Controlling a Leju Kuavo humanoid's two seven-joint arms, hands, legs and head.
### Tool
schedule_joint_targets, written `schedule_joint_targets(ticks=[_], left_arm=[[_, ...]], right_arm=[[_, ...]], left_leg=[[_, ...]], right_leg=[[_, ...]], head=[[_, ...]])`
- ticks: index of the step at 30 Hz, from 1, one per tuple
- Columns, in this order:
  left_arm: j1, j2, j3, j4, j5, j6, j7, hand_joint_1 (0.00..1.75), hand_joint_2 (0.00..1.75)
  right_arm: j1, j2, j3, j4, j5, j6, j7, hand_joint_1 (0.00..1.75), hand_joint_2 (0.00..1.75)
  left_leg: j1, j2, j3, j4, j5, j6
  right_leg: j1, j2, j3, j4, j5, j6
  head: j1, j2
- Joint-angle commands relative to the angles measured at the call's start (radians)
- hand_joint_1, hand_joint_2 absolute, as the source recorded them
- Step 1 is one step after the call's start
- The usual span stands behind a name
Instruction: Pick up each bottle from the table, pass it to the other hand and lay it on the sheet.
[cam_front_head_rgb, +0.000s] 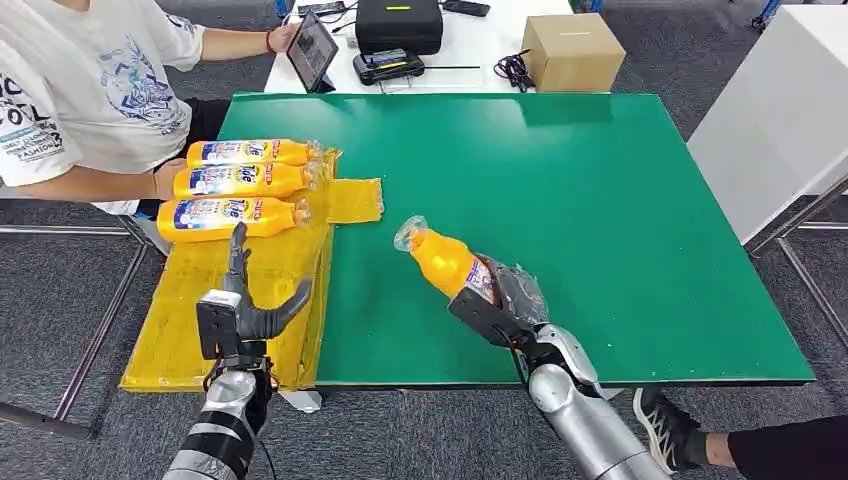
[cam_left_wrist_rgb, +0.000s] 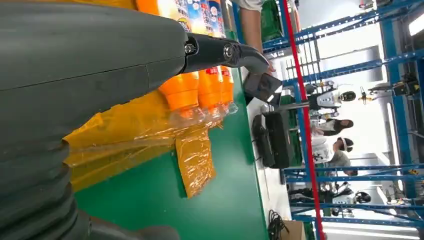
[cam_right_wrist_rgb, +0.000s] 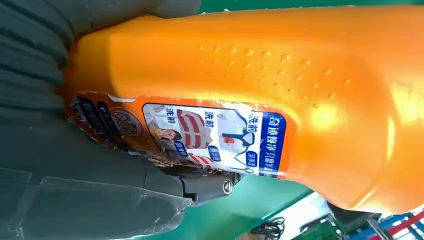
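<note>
My right hand (cam_front_head_rgb: 492, 305) grips an orange bottle (cam_front_head_rgb: 447, 262) by its labelled lower end, near the green table's front edge, its clear cap tilted up and to the left. Up close, the right wrist view shows the same bottle (cam_right_wrist_rgb: 280, 95) pressed against the grey hand (cam_right_wrist_rgb: 75, 200). Three more orange bottles (cam_front_head_rgb: 240, 183) lie side by side on the far end of the yellow sheet (cam_front_head_rgb: 180, 330) at the table's left. My left hand (cam_front_head_rgb: 240, 305) hovers open over the sheet's near part, fingers spread. In the left wrist view the hand (cam_left_wrist_rgb: 90, 75) is near the bottles' capped ends (cam_left_wrist_rgb: 200, 92).
A person (cam_front_head_rgb: 90, 90) sits at the far left with a hand beside the laid bottles. Behind the green table (cam_front_head_rgb: 600, 200), a white desk holds a tablet (cam_front_head_rgb: 312, 50), a black case (cam_front_head_rgb: 398, 22) and a cardboard box (cam_front_head_rgb: 573, 50). A white cabinet (cam_front_head_rgb: 780, 110) stands right.
</note>
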Motion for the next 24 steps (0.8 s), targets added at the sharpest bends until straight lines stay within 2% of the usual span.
schedule_joint_targets(ticks=[1, 4, 8, 11, 16, 17, 20, 24], left_arm=[[-0.018, 0.003, 0.027, 0.016, 0.0, -0.002, 0.004, 0.0, 1.75], [0.001, -0.006, 0.037, -0.013, 0.029, -0.038, 0.032, 0.0, 1.75], [0.024, -0.014, -0.001, -0.056, 0.074, -0.129, 0.099, 0.0, 1.75], [0.033, -0.013, -0.054, -0.076, 0.154, -0.249, 0.159, 0.0, 1.75], [0.047, 0.006, -0.166, -0.137, 0.271, -0.423, 0.227, 0.0, 1.75], [0.053, 0.037, -0.247, -0.159, 0.317, -0.572, 0.27, 0.0, 1.75], [0.069, 0.042, -0.292, -0.188, 0.352, -0.571, 0.296, 0.0, 1.75], [0.049, 0.051, -0.307, -0.165, 0.375, -0.569, 0.296, 0.0, 1.75]], right_arm=[[-0.014, 0.01, -0.03, -0.006, -0.003, 0.008, -0.001, 1.75, 1.75], [0.067, 0.112, -0.176, -0.154, -0.026, -0.158, -0.156, 1.75, 1.75], [0.174, 0.181, -0.27, -0.387, -0.07, -0.266, -0.232, 1.75, 1.75], [0.22, 0.199, -0.314, -0.439, -0.069, -0.328, -0.303, 1.75, 1.75], [0.251, 0.214, -0.35, -0.376, -0.05, -0.362, -0.352, 1.75, 1.75], [0.261, 0.204, -0.313, -0.309, 0.008, -0.302, -0.349, 1.75, 1.75], [0.25, 0.276, -0.247, -0.116, 0.069, -0.383, -0.442, 1.75, 1.75], [0.214, 0.286, -0.151, -0.029, 0.097, -0.415, -0.443, 1.75, 1.75]], left_leg=[[0.001, 0.002, 0.004, 0.0, -0.002, -0.002], [0.0, 0.001, 0.001, 0.0, 0.0, -0.001], [0.001, 0.002, 0.001, 0.001, -0.003, -0.001], [0.001, -0.001, 0.001, 0.001, -0.003, -0.001], [0.001, 0.0, 0.001, 0.0, -0.002, -0.001], [0.001, -0.001, 0.0, 0.0, -0.002, -0.001], [0.001, 0.002, 0.002, -0.001, -0.002, -0.001], [0.001, 0.005, 0.001, -0.001, -0.002, -0.001]], right_leg=[[0.001, 0.001, 0.003, 0.0, -0.001, -0.002], [0.0, 0.001, 0.0, 0.0, 0.0, -0.001], [0.001, 0.001, 0.0, 0.002, -0.002, -0.002], [0.002, -0.002, 0.001, 0.001, -0.003, -0.002], [0.001, -0.002, 0.001, 0.0, -0.003, -0.002], [0.001, -0.002, 0.0, 0.0, -0.002, -0.001], [0.002, 0.001, 0.002, -0.002, -0.002, -0.002], [0.002, 0.004, 0.0, -0.002, -0.001, -0.002]], head=[[0.0, 0.0], [0.0, 0.0], [0.0, 0.0], [0.0, 0.0], [0.0, 0.0], [0.0, 0.0], [0.0, 0.0], [0.0, 0.0]])
